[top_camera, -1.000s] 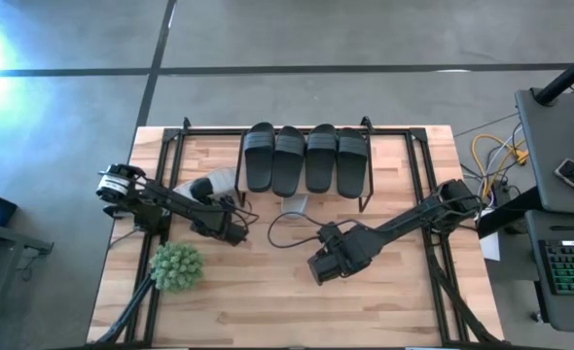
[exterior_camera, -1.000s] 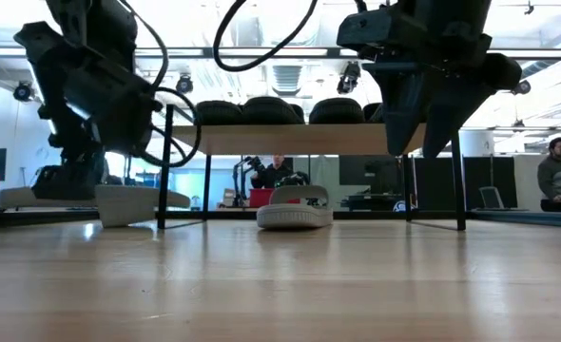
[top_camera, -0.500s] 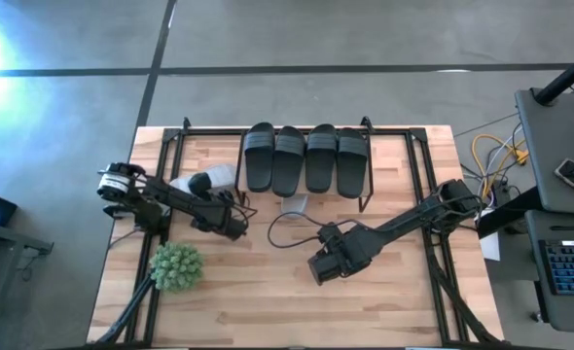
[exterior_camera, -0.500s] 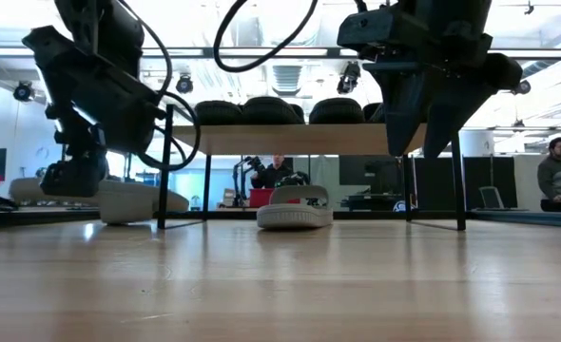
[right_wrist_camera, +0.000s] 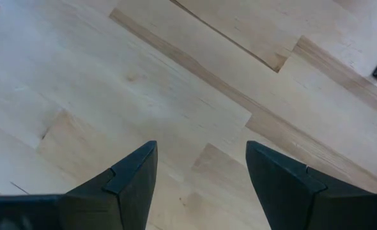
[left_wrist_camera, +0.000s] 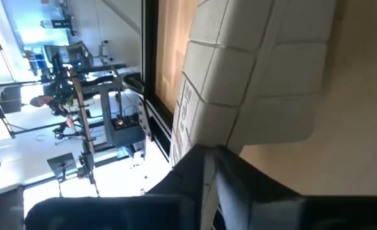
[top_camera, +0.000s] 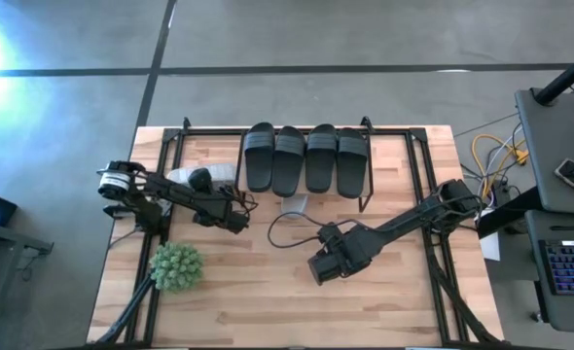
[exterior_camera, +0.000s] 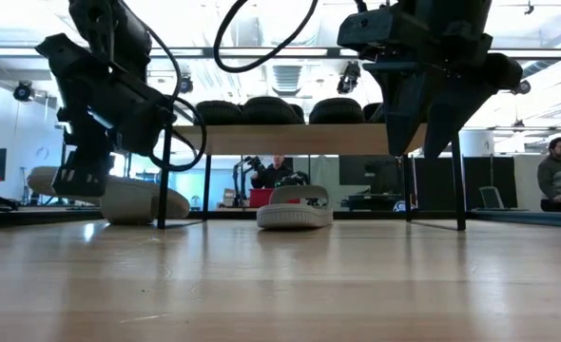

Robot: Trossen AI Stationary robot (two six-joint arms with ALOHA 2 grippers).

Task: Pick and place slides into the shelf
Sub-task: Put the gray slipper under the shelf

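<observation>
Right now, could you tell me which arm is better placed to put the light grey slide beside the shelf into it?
Left. The left gripper is at the light grey slide left of the wood-topped black-rod shelf. The right gripper hangs open over bare table, farther off.

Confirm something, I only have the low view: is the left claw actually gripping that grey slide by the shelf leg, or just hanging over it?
Observer: Not gripping. The left wrist view shows the left claw shut just in front of the grey slide.
Operator: Is it under the shelf board?
Observer: No. From above, that slide lies outside the left end of the shelf, beside the rack rather than under it.
Operator: And the right claw?
Observer: The right wrist view shows the right claw open over bare table, holding nothing.
</observation>
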